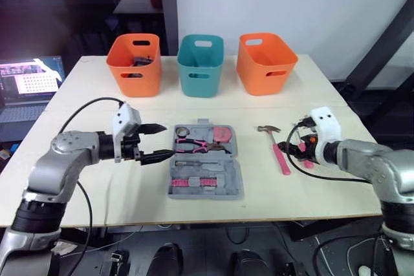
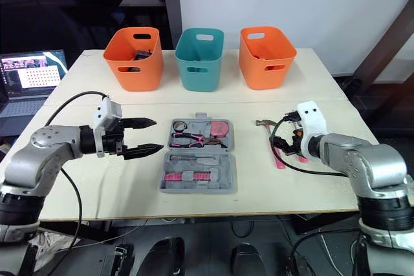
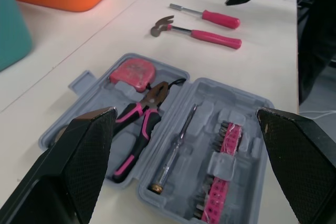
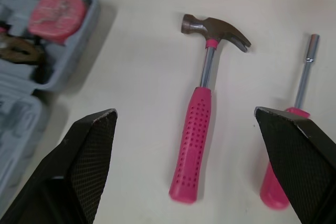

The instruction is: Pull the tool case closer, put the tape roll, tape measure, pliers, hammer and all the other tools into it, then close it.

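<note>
Left end effector (image 1: 167, 140), centre-left, held open beside case (image 1: 226, 174). Case laid open at frame centre on desk (image 1: 97, 88); pliers (image 1: 194, 143) and tape measure (image 1: 222, 134) seated inside. Hammer (image 1: 279, 150) laid centre-right, outside case. Right end effector (image 4: 185, 115) held open near hammer.

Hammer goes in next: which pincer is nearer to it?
Right. The right pincer is open close by the hammer, right of the case. The left pincer is open at the case's opposite side, away from the hammer.

L orange bin (image 1: 134, 64), teal bin (image 1: 200, 64), R orange bin (image 1: 266, 63), laptop (image 1: 29, 88)
</note>
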Robot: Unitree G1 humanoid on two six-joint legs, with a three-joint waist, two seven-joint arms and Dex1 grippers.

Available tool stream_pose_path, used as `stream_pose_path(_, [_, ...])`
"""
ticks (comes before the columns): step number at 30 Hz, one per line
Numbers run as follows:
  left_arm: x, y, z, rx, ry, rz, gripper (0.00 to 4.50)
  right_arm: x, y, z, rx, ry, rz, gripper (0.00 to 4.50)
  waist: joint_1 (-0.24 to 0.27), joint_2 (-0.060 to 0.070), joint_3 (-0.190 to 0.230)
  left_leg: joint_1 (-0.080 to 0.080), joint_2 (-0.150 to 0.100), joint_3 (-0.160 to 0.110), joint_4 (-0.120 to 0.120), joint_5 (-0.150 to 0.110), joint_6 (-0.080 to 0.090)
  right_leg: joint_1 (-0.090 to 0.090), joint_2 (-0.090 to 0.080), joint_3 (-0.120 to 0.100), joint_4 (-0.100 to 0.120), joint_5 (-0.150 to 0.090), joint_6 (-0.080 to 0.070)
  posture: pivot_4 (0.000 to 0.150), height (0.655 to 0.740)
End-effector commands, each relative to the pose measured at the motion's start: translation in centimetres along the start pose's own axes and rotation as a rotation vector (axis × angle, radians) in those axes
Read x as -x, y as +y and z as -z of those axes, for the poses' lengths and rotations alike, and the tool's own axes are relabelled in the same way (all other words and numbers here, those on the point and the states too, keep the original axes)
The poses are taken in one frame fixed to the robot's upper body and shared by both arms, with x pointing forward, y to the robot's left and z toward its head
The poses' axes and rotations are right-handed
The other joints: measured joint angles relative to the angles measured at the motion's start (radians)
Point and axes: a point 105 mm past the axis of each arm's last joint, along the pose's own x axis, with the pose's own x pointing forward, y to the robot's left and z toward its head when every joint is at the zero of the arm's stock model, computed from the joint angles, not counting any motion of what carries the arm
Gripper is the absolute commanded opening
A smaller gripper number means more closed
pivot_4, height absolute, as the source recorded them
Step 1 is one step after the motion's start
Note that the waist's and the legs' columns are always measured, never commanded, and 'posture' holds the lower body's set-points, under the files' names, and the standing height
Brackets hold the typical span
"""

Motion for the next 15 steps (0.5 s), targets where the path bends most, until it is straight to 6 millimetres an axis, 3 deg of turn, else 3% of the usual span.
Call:
stream_pose_path(1, [0.6,-0.1,-1.3,-0.044,-0.035,-0.04,4.46,-2.4,-0.8,-0.3,0.024,-0.007,0.014,4.5,-0.002,0.0,0.0,0.0,0.0,0.0,0.0,0.0,0.0,0.0,0.0,0.0,0.0,0.0,0.0,0.15,0.74])
stream_pose_path(7, [0.9,0.0,-1.4,-0.046,-0.042,-0.077,4.46,-7.0,-1.0,-0.9,0.014,-0.027,0.004,4.5,-0.007,0.001,0.0,0.0,0.0,0.0,0.0,0.0,0.0,0.0,0.001,0.0,0.001,0.001,0.001,0.15,0.74])
stream_pose_path(15, [1.7,0.2,-1.1,-0.042,-0.023,-0.119,4.46,-10.0,-0.4,0.0,-0.002,0.012,0.001,4.5,-0.022,0.001,0.001,0.0,0.0,0.0,-0.002,0.0,0.0,0.0,0.001,0.0,0.001,0.002,0.004,0.15,0.74])
